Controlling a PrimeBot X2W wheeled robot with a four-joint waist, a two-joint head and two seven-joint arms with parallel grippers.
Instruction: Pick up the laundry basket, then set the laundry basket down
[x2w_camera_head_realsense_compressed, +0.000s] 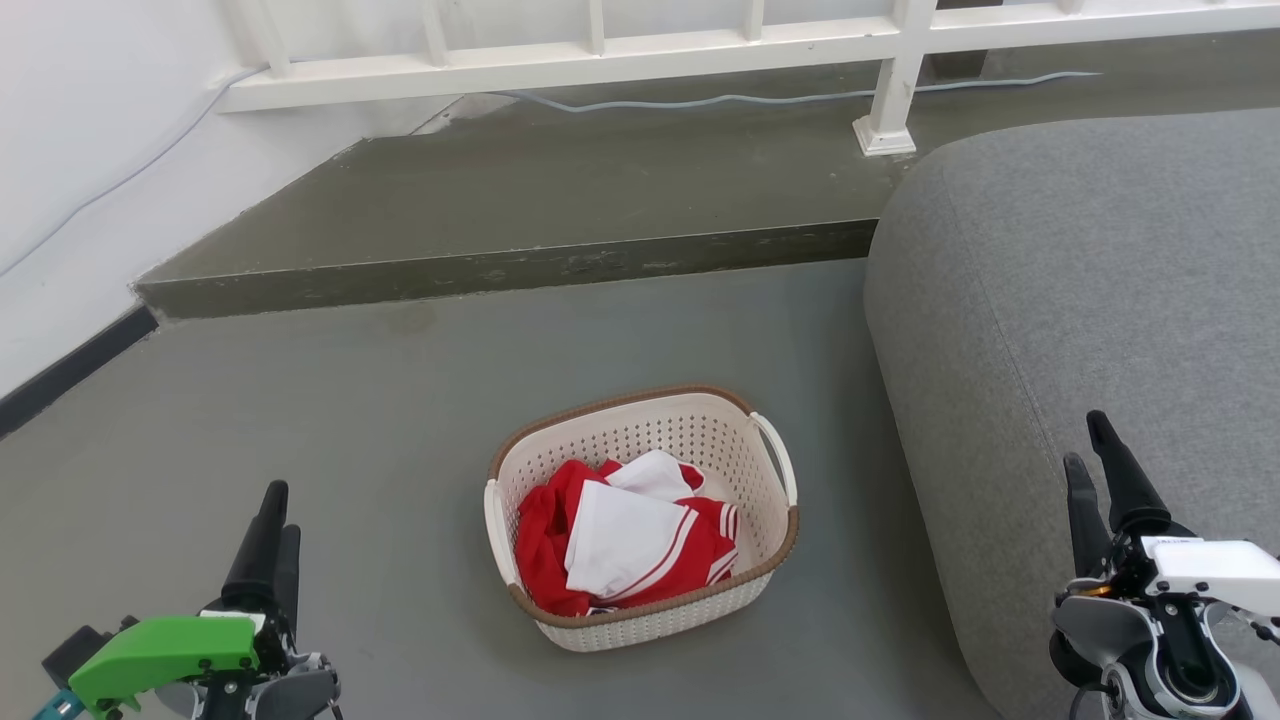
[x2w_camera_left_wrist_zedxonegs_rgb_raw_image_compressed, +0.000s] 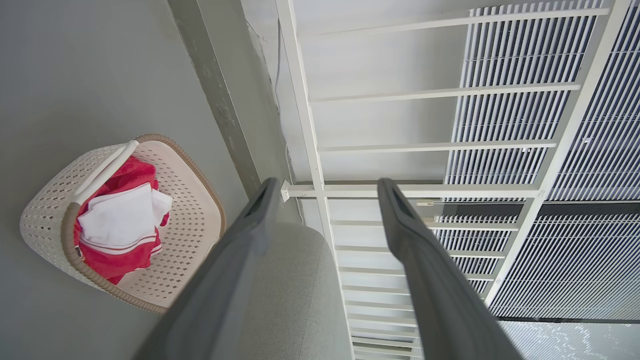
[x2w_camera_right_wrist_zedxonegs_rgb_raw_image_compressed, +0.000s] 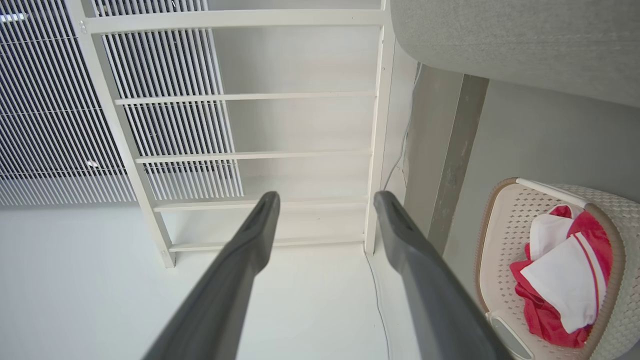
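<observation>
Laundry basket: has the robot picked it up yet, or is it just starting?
Nothing looks done yet: the laundry basket sits on the floor, clothes inside. Nothing is in hand; the left gripper and right gripper are open, empty, apart from it on either side. Remaining: grasp its handles, lift, set down.

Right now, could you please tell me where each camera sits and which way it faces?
Head view: on the head, looking down at the laundry basket; left gripper lower left, right gripper lower right.
Left wrist view: on that wrist, looking along open jaws at the white railing.
Right wrist view: likewise from the right wrist, jaws open.
All three share the laundry basket.
</observation>
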